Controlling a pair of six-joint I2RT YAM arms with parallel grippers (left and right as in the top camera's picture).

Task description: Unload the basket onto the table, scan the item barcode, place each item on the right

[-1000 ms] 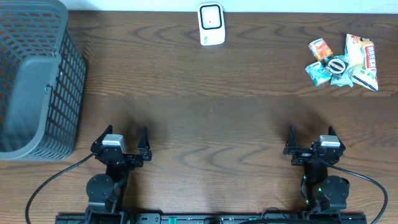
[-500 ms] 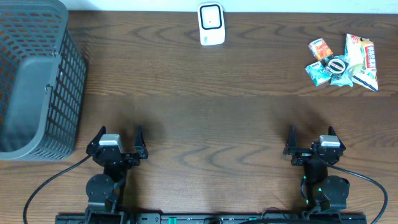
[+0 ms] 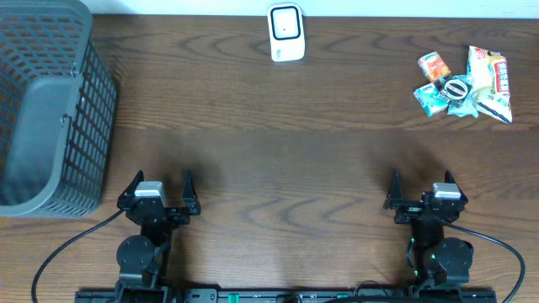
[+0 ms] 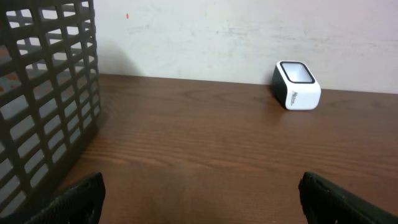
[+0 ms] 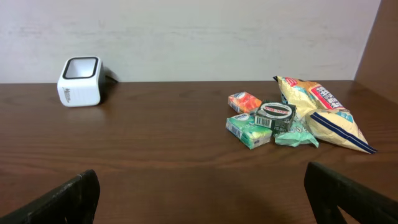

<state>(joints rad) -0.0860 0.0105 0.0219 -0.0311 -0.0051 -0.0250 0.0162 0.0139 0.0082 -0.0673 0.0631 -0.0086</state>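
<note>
A white barcode scanner (image 3: 286, 33) stands at the table's far edge, near the middle; it also shows in the left wrist view as the scanner (image 4: 296, 85) and in the right wrist view as the scanner (image 5: 79, 81). A small heap of snack items (image 3: 465, 84) lies at the far right: an orange pack (image 5: 245, 102), a green pack (image 5: 249, 132), a round tin (image 5: 274, 114) and a yellow chip bag (image 5: 321, 112). My left gripper (image 3: 160, 186) sits open near the front left, holding nothing. My right gripper (image 3: 421, 183) sits open near the front right, far from the items.
A grey mesh basket (image 3: 46, 109) stands at the table's left end, close beside my left arm, and fills the left side of the left wrist view as the basket (image 4: 43, 93). A pale wall runs behind the table's far edge.
The left gripper has swung slightly to the left and now points straight ahead. The right arm and the items have not moved.
</note>
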